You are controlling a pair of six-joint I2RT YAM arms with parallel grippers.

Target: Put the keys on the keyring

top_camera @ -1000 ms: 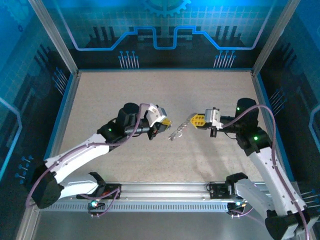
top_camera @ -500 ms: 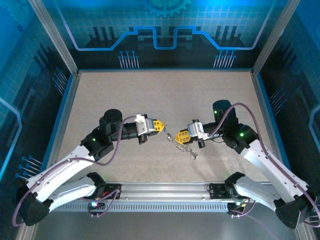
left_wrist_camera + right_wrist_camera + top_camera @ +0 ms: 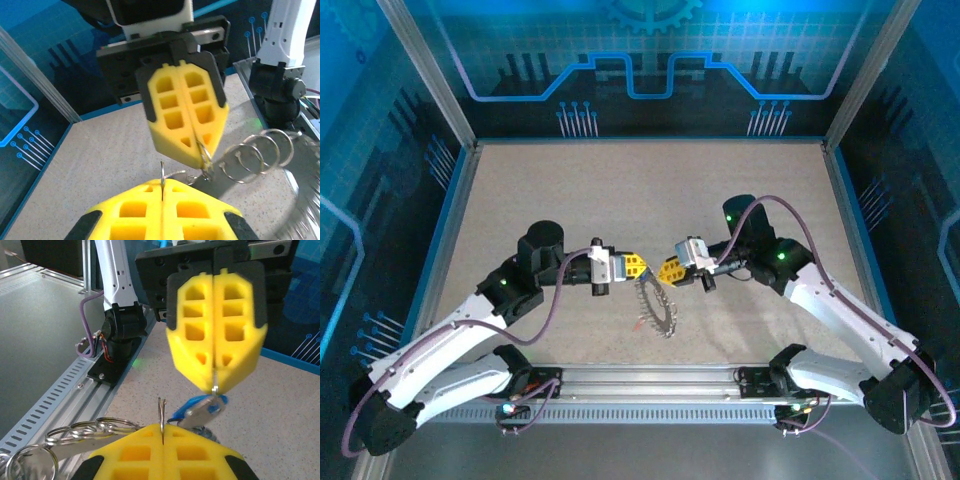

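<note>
Over the middle of the table my two grippers meet tip to tip. The left gripper (image 3: 641, 264) (image 3: 162, 186) is shut on a thin wire loop, and a key with a blue head (image 3: 206, 408) dangles from that loop. Facing it, the right gripper (image 3: 664, 272) (image 3: 161, 430) is shut on another thin wire ring (image 3: 161, 412). Several linked wire rings (image 3: 255, 155) trail from there. The keyring (image 3: 655, 310), dark grey with a jagged rim, sits just below both grippers. A red speck (image 3: 638, 325) at its left rim is too small to identify.
An aluminium rail (image 3: 650, 385) with both arm bases runs along the table's near edge. Blue glass walls with metal posts enclose the other three sides. Bare speckled tabletop (image 3: 650, 190) stretches behind the grippers.
The right gripper has moved inward and both grippers toward the near edge until their tips almost touch. The ring bundle, earlier strung out between them, now gathers below them.
</note>
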